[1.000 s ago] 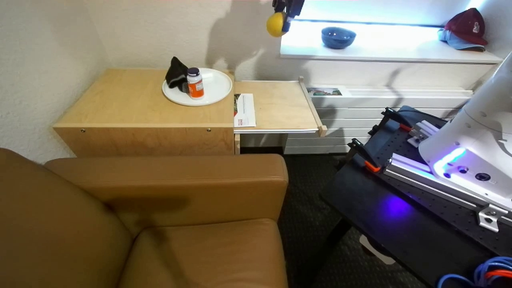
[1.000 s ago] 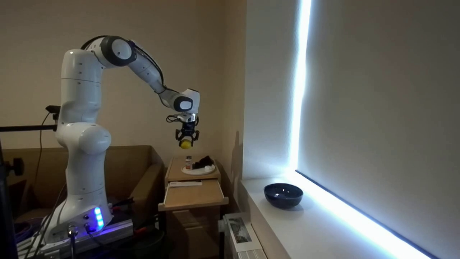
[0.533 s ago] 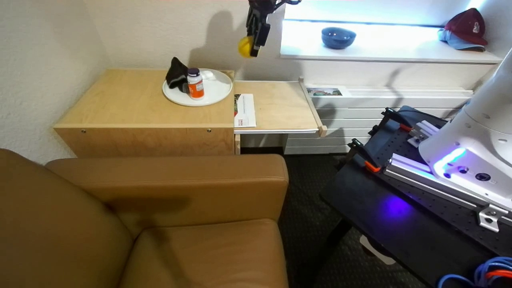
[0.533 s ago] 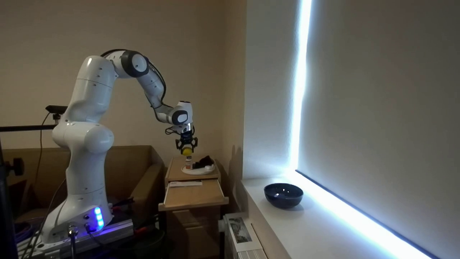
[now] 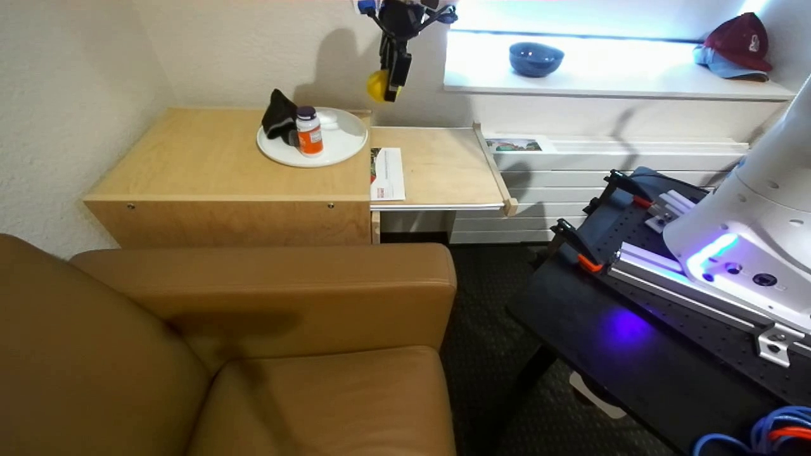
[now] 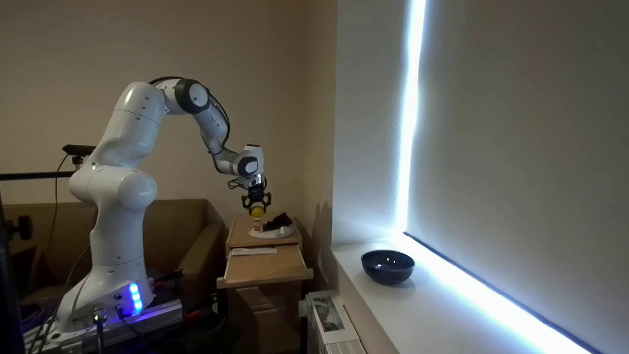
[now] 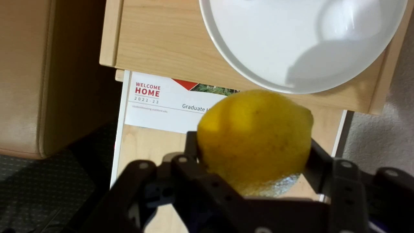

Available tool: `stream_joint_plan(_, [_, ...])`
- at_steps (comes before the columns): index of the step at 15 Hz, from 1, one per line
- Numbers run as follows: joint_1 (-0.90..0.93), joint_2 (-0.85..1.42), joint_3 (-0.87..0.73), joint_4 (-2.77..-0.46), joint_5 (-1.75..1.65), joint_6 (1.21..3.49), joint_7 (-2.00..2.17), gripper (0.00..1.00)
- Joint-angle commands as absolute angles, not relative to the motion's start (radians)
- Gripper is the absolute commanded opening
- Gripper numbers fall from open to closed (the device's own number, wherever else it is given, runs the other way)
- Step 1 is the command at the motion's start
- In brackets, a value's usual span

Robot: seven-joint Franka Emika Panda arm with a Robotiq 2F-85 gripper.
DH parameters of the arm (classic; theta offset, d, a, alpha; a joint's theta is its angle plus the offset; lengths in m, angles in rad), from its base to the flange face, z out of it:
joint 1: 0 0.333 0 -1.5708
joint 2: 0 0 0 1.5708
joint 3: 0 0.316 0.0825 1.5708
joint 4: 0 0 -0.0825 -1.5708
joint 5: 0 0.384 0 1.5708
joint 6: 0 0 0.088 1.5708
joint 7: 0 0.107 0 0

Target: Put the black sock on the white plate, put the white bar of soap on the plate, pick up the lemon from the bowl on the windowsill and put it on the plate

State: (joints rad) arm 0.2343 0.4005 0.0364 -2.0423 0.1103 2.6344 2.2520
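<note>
The black cloth sock (image 5: 277, 118) and, seemingly, the white soap bar (image 7: 352, 22) lie on the round white plate (image 5: 343, 147), leaving the oval yellow lemon (image 7: 255, 132), clamped midair in the black claw (image 7: 253, 149), to place.

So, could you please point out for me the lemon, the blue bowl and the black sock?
Lemon (image 7: 255, 140): wrist view, on the middle of its yellow skin.
Blue bowl (image 5: 536, 64): in an exterior view, on its outer wall.
Black sock (image 5: 278, 117): in an exterior view, on its dark raised part.
</note>
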Motion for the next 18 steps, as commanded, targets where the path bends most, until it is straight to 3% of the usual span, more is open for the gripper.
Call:
stream_joint_plan(1, [0.244,0.527,0.04,-1.934,0.148,2.703,2.294,0.51])
stream_joint_plan(6, [0.234,0.674,0.06,-1.774,0.285,2.779,2.385,0.51])
stream_joint_plan(7, [0.246,0.62,0.043,-1.849,0.254,2.764,2.349,0.76])
stream_joint_plan(10, [0.245,0.67,0.044,-1.789,0.273,2.765,2.372,0.76])
stream_joint_plan(11, [0.245,0.672,0.044,-1.786,0.273,2.765,2.374,0.51])
stream_joint_plan(18, [0.236,0.845,0.044,-1.586,0.342,2.728,2.506,0.51])
